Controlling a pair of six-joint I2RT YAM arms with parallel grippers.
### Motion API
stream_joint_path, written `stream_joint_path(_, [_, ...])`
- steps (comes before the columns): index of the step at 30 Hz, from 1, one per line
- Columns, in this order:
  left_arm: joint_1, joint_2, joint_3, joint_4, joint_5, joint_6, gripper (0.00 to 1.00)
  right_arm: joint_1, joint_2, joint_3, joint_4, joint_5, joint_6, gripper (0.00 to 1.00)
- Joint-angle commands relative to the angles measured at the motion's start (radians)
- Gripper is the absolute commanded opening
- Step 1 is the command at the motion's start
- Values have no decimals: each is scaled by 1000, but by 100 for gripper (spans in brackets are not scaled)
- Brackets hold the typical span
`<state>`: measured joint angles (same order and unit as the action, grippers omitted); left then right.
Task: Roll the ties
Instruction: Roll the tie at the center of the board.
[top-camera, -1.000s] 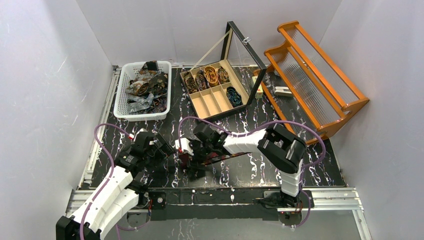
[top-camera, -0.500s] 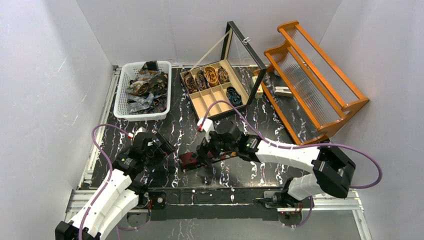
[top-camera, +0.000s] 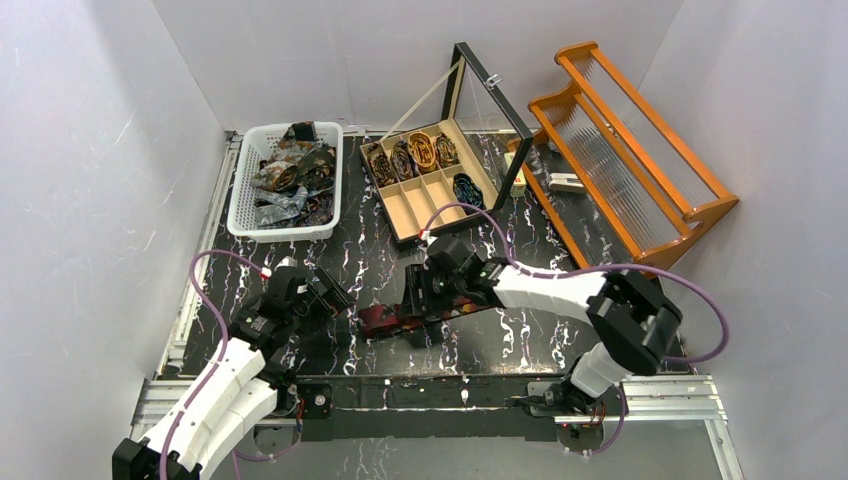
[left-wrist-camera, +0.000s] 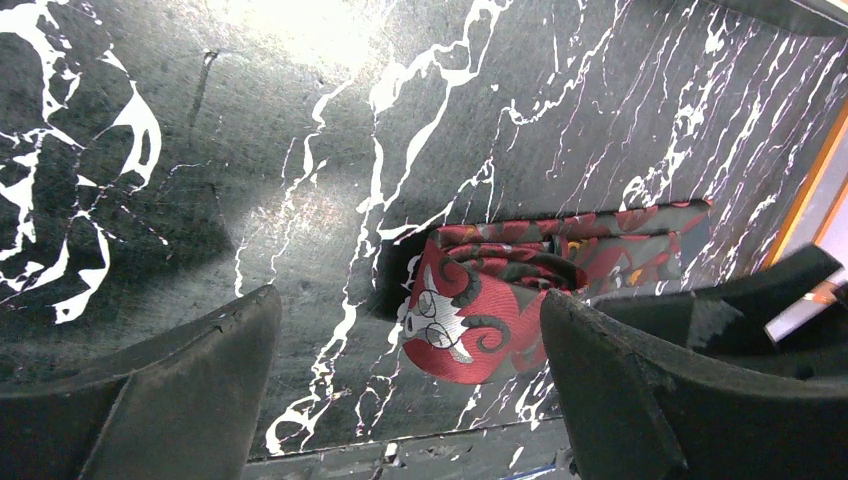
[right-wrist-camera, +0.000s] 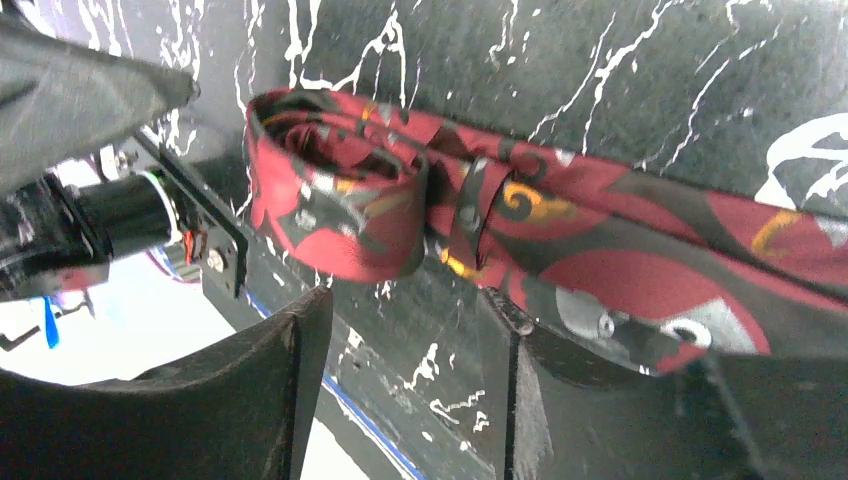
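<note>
A red patterned tie lies on the black marbled table near the front edge. Its left end is rolled into a loose coil and its strip runs off to the right. My left gripper is open just left of the coil. In the left wrist view the tie lies between and beyond the fingers of my left gripper. My right gripper is open over the strip just right of the coil. In its own view my right gripper straddles bare table, with one finger in front of the strip.
A white basket of loose ties stands at the back left. An open compartment box holds several rolled ties and a blue coil. An orange rack leans at the back right. The table's front rail is close.
My right gripper has moved right off the coil to the strip, and its arm has swung its elbow right and toward the front. The left arm has barely moved.
</note>
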<state>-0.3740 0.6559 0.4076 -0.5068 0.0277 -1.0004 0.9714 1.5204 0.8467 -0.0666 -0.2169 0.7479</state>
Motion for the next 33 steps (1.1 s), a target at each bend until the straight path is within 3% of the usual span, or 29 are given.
stream_joint_path(1, [7, 12, -8, 6, 41, 18, 98, -18, 80, 111, 4, -41, 64, 60])
stream_joint_path(14, [7, 53, -15, 31, 83, 39, 95, -37, 187, 169, 8, -80, 63, 52])
stream_joint_path(25, [7, 64, -41, 71, 130, 43, 92, -54, 256, 164, -14, -118, 57, 39])
stream_joint_path(33, [7, 90, -68, 134, 199, 63, 83, -56, 270, 145, -12, -122, 64, 36])
